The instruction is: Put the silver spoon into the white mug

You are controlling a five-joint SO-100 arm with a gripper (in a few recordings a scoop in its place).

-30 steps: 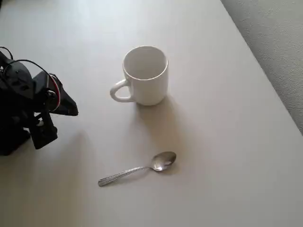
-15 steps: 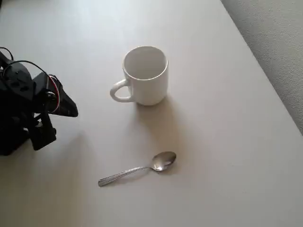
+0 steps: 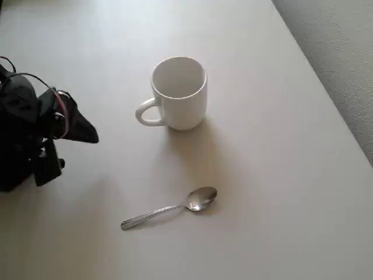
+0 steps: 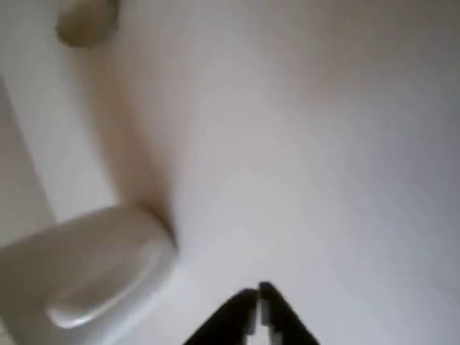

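Overhead view: black gripper [image 3: 87,135] at 9 o'clock, jaws nearly closed, empty. Silver spoon [image 3: 169,209] lies flat at 6 o'clock; white mug [image 3: 178,93] upright near center. Next, prob.: open wide, approach spoon's thin handle crosswise.

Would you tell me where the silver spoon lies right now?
In the overhead view, the silver spoon lies flat on the table, below the white mug, untouched.
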